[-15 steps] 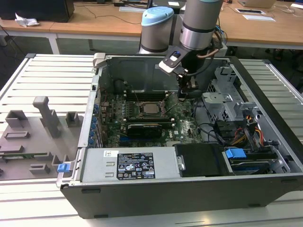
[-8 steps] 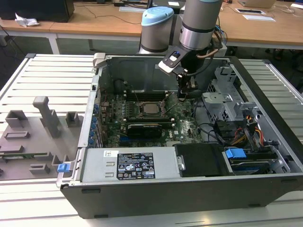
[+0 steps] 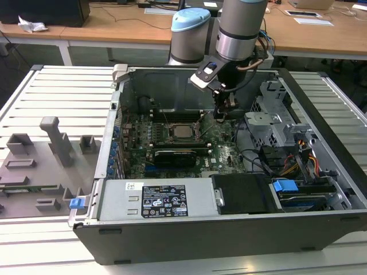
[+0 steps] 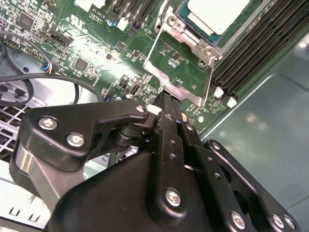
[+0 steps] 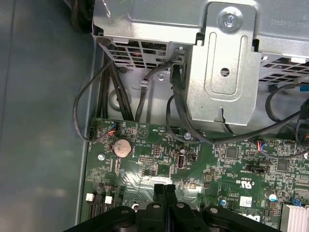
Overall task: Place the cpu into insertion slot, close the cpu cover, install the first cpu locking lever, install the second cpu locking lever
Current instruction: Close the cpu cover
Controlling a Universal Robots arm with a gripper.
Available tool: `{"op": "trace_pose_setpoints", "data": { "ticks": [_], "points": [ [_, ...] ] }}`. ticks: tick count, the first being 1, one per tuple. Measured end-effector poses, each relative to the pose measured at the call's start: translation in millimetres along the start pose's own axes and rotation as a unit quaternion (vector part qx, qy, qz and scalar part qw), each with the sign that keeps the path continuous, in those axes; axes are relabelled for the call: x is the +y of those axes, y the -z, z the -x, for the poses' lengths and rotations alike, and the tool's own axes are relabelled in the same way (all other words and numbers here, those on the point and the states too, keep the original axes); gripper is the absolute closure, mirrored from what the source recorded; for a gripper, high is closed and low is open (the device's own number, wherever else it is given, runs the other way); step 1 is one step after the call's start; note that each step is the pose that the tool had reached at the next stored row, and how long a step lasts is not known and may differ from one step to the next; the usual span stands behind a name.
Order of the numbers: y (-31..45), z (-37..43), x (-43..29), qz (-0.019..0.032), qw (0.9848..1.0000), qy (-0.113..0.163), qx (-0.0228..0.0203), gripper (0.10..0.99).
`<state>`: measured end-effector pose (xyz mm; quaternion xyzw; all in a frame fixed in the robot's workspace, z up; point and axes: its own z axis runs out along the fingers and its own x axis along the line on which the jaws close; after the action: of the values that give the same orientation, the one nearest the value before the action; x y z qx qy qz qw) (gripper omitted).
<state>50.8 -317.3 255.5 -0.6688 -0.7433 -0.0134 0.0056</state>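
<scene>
Cpu [image 3: 183, 132] seen seated in insertion slot [image 3: 170, 133], silvery top exposed. Cpu cover [image 4: 186, 94] seemingly swung open beside slot. Gripper [image 3: 221, 117] held low over motherboard [image 3: 223, 152], just beside slot on exterior view's right. Jaws pressed together, nothing gripped.

A slatted, light-grey metal worktop [image 3: 63, 91] carries everything. An open desktop computer case [image 3: 189, 252] lies on its side across the middle and the exterior view's right. Near it, toward the exterior view's left, rests a flat grey fixture plate [image 3: 28, 177] with upright grey blocks [image 3: 57, 140] standing on it.
</scene>
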Motion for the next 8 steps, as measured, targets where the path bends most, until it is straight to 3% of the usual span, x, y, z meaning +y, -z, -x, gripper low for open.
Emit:
{"op": "trace_pose_setpoints", "data": {
  "ticks": [8],
  "points": [
    [0.0,-0.3,-3.2,0.0000,1.0000,0.000,0.0000,0.980]
  ]
}}
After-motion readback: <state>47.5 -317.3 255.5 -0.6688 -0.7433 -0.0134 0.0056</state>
